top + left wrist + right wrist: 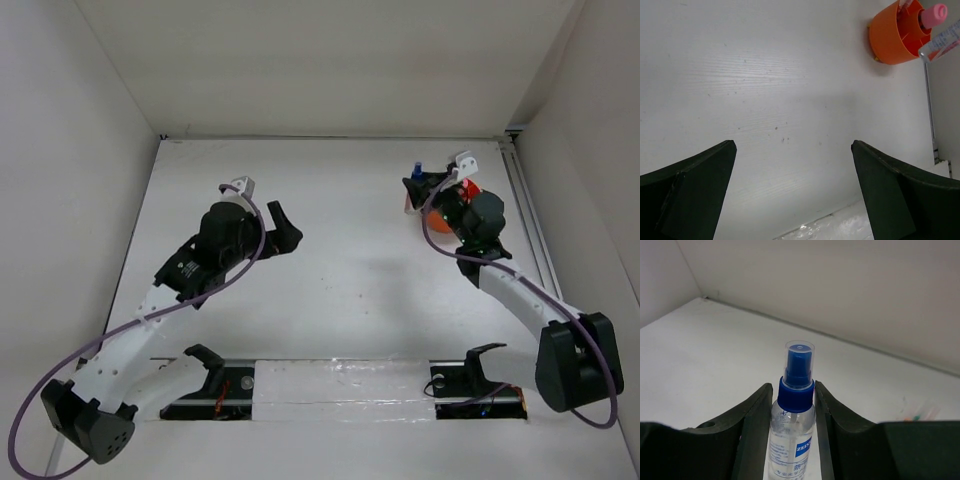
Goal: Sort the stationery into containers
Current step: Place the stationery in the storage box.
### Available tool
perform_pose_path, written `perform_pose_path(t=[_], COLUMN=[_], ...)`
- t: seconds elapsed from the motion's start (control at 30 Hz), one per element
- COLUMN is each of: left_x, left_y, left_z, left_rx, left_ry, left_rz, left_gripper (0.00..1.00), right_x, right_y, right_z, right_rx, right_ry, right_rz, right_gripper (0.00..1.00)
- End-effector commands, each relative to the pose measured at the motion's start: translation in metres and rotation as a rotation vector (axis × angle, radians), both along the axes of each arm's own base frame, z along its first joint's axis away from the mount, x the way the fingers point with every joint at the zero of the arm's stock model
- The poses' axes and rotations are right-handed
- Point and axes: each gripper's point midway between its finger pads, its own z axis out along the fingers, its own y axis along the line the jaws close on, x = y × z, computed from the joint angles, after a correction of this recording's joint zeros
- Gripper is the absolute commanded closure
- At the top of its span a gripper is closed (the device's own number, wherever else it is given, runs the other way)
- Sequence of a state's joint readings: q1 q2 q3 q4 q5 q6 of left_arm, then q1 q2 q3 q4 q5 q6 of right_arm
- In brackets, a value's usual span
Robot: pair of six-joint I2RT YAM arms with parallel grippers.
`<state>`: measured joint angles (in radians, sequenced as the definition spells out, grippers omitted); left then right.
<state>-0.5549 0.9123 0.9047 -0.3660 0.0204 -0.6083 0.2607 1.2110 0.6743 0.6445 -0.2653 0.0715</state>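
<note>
My right gripper [420, 185] is shut on the clear blue-capped bottle [792, 435], its fingers [757, 415] pressing the bottle's sides just below the cap. It holds the bottle [416, 170] just left of the round orange tub [467, 189] at the back right. In the left wrist view the tub [890, 37] stands at the top right. A pink-capped reddish cylinder [933, 15] stands in it, and the tilted bottle [941, 42] hangs at its far rim. My left gripper [793, 145] is open and empty above bare table, left of centre [285, 235]. Pens, eraser and cube are not in view.
A metal rail [527, 215] runs along the table's right edge. White walls [90, 180] close in the left, back and right sides. A shiny taped strip [340, 380] lies along the front edge between the arm bases.
</note>
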Motion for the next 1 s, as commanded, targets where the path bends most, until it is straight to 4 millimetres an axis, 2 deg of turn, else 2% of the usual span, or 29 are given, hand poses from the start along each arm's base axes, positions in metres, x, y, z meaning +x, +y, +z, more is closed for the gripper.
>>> perform_pose_path(t=[0.0,0.07,0.1,0.17,0.2,0.27,0.33,0.4,0.57,0.6,0.7,0.8,0.83,0.87,0.97], left_x=[-0.012,-0.016,-0.019,-0.025,-0.026,-0.027,-0.027,-0.030,-0.031,-0.032,-0.035,-0.039,-0.040,-0.040,-0.041], left_y=[0.023,0.027,0.021,0.014,0.015,0.016,0.013,0.010,0.006,0.006,0.004,0.001,0.000,-0.002,-0.003], left_z=[0.007,0.017,0.020,0.026,0.022,0.025,0.027,0.027,0.023,0.025,0.032,0.033,0.033,0.035,0.036], left_rx=[0.136,0.125,0.102,0.058,0.062,0.064,0.058,0.055,0.050,0.046,0.031,0.020,0.023,0.015,0.011], left_ry=[-0.002,-0.041,-0.061,-0.104,-0.096,-0.110,-0.122,-0.123,-0.110,-0.118,-0.146,-0.154,-0.157,-0.166,-0.164], left_rz=[-0.006,-0.003,-0.040,-0.089,-0.089,-0.093,-0.112,-0.138,-0.159,-0.159,-0.183,-0.214,-0.226,-0.234,-0.242], left_gripper=[0.00,0.00,0.00,0.00,0.00,0.00,0.00,0.00,0.00,0.00,0.00,0.00,0.00,0.00,0.00], right_x=[0.001,0.009,0.014,0.022,0.025,0.028,0.028,0.026,0.037,0.041,0.047,0.054,0.055,0.057,0.062], right_y=[-0.023,-0.037,-0.052,-0.065,-0.079,-0.092,-0.107,-0.111,-0.110,-0.109,-0.110,-0.109,-0.108,-0.108,-0.109], right_z=[0.056,0.053,0.053,0.043,0.042,0.032,0.034,0.034,0.009,-0.002,-0.007,-0.021,-0.016,-0.023,-0.025], right_rx=[-0.054,-0.094,-0.105,-0.132,-0.146,-0.153,-0.147,-0.139,-0.150,-0.153,-0.156,-0.159,-0.169,-0.169,-0.186], right_ry=[-0.259,-0.260,-0.261,-0.243,-0.246,-0.219,-0.241,-0.255,-0.184,-0.159,-0.160,-0.126,-0.143,-0.122,-0.119], right_rz=[-0.034,-0.073,-0.118,-0.146,-0.172,-0.202,-0.233,-0.239,-0.209,-0.198,-0.188,-0.174,-0.166,-0.164,-0.165], right_gripper=[1.00,1.00,1.00,1.00,1.00,1.00,1.00,1.00,1.00,1.00,1.00,1.00,1.00,1.00,1.00])
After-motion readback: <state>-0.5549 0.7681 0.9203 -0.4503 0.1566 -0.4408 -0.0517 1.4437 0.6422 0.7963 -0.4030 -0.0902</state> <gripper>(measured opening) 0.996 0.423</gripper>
